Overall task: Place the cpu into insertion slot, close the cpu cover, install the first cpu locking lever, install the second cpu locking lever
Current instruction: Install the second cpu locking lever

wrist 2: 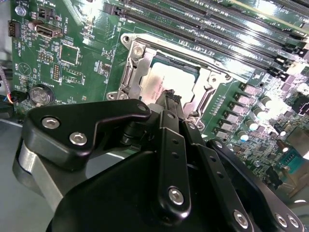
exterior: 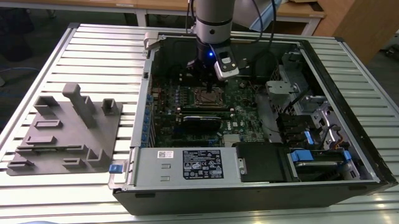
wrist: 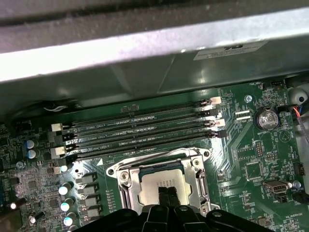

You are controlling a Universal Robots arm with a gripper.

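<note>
The cpu [wrist: 166,181] lies flat in the insertion slot [wrist: 126,180], its silver-grey top facing up, low and just right of centre in the first wrist view and a little above centre in the second wrist view [wrist 2: 166,79]. The cpu cover [wrist: 199,175] lies down around the chip, its silvery frame bordering the chip's top on all visible sides, with the chip showing through the square cut-out. The gripper [wrist: 167,193] stands directly over the chip with its two black fingertips [wrist: 162,192] pressed together, no gap between them and nothing held; whether the tips touch the metal top or hover just above it I cannot tell. In the exterior view the gripper [exterior: 206,87] hangs from the arm [exterior: 212,18] at the upper middle of the frame, pointing down at the socket [exterior: 206,97] inside the open computer case [exterior: 349,177]. Beyond the socket in the first wrist view run the long black memory slots [wrist: 140,126], across the middle of the frame, on the green motherboard [wrist: 246,145], and a round coin battery [wrist: 266,117] sits at the right. The case rests on a slatted metal table [exterior: 93,46], and a grey fixture block [exterior: 68,135] lies on it at the exterior view's left, well apart from the case's socket.
</note>
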